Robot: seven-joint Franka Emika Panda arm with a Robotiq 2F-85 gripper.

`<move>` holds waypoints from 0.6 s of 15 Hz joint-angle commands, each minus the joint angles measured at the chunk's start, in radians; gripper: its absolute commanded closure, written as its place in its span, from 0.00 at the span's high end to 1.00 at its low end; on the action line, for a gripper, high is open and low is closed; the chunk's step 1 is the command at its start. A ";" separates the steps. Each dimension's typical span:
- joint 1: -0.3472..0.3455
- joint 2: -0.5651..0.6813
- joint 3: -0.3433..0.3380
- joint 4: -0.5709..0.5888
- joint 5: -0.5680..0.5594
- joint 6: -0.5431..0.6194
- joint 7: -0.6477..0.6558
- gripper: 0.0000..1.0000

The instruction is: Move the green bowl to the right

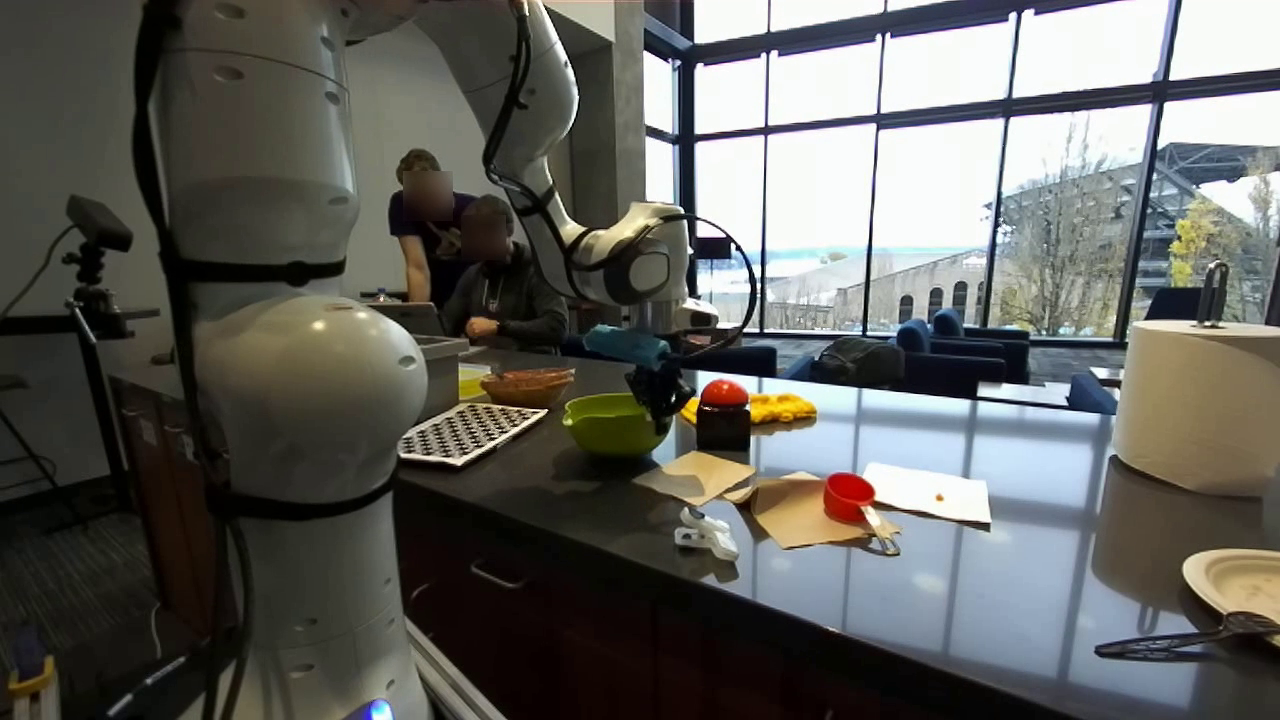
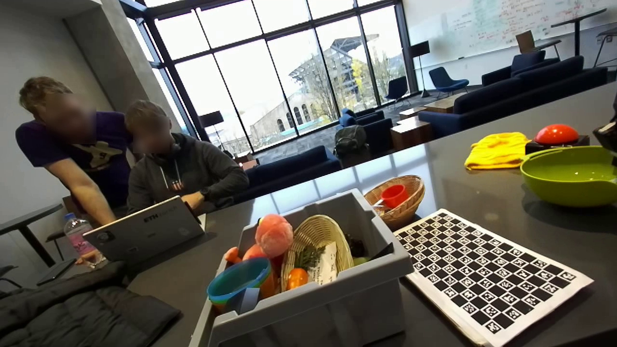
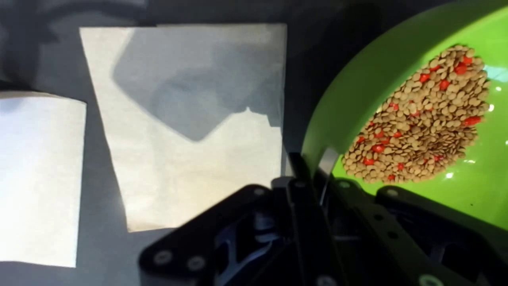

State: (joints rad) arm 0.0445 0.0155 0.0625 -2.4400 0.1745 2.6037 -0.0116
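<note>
The green bowl [image 1: 608, 428] stands on the dark counter. It also shows at the right edge of an exterior view [image 2: 564, 182], partly cut off. In the wrist view the bowl [image 3: 345, 91] is at the right and holds brown lentil-like pieces with red bits. My gripper [image 3: 311, 165] has one finger outside the bowl's wall and one inside, closed together on the rim. In an exterior view the gripper [image 1: 660, 400] is at the bowl's rim on the side toward the red-topped button. The bowl looks upright and on the counter or very near it.
A black box with a red dome [image 1: 724, 412] and yellow cloth [image 1: 780, 408] stand close beside the bowl. Brown paper [image 1: 700, 476], a white clip [image 1: 708, 535] and a red measuring cup [image 1: 848, 497] lie nearby. A checkered board [image 2: 482, 274] and grey bin [image 2: 332, 308] are on the other side.
</note>
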 commanded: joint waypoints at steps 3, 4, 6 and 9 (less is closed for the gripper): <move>-0.021 -0.088 -0.034 -0.093 0.029 0.008 -0.009 0.02; -0.024 -0.098 -0.041 -0.104 0.031 0.006 -0.010 0.02; -0.028 -0.110 -0.052 -0.121 0.033 0.010 -0.010 0.02; -0.028 -0.126 -0.064 -0.142 0.040 0.016 -0.011 0.02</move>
State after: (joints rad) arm 0.0214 -0.0552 0.0064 -2.5370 0.1793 2.6068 -0.0105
